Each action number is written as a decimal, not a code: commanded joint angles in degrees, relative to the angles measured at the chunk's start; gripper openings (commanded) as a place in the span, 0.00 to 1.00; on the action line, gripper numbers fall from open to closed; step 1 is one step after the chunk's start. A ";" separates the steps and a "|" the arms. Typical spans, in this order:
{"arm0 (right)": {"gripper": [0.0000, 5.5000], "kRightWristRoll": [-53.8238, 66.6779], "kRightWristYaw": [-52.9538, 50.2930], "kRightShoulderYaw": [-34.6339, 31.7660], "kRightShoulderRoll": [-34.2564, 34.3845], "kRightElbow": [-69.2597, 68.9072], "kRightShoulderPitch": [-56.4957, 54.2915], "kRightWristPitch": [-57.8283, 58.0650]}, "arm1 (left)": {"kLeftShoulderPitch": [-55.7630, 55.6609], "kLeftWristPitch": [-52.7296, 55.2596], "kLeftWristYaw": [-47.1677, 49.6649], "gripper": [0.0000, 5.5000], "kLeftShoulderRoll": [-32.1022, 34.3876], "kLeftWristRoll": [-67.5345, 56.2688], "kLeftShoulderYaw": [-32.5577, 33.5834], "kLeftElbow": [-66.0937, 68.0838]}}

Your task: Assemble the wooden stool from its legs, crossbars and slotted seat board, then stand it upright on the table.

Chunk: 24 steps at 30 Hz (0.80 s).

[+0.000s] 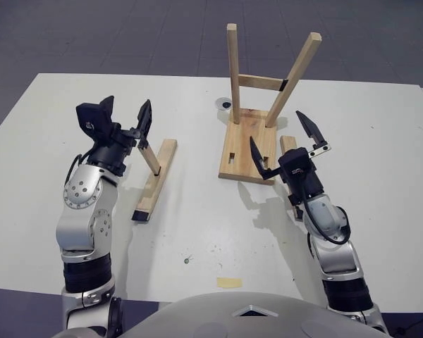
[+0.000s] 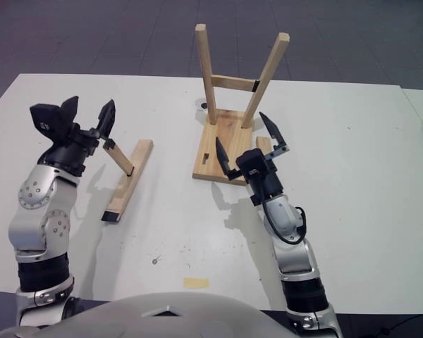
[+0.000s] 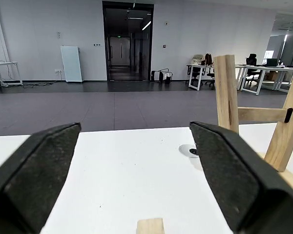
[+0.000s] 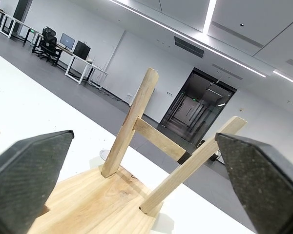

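The slotted seat board lies upside down on the white table. Two legs stand up from it, joined by a crossbar. My right gripper hovers open just in front of the board's near right corner, with nothing between its fingers. Beside that corner lies a long wooden leg. Further left, a second leg lies flat with a short bar slanting up from it. My left gripper is open just above that bar's top end.
A round cable hole sits in the table behind the seat board. A yellow scrap of tape lies near the front edge. Bare table surface spreads between the two arms and to the far right.
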 commanded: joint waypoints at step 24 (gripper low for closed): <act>0.98 0.23 -0.65 0.23 0.44 1.54 -1.49 -0.14 | -6.51 2.16 1.69 0.98 -1.51 1.91 -2.31 9.17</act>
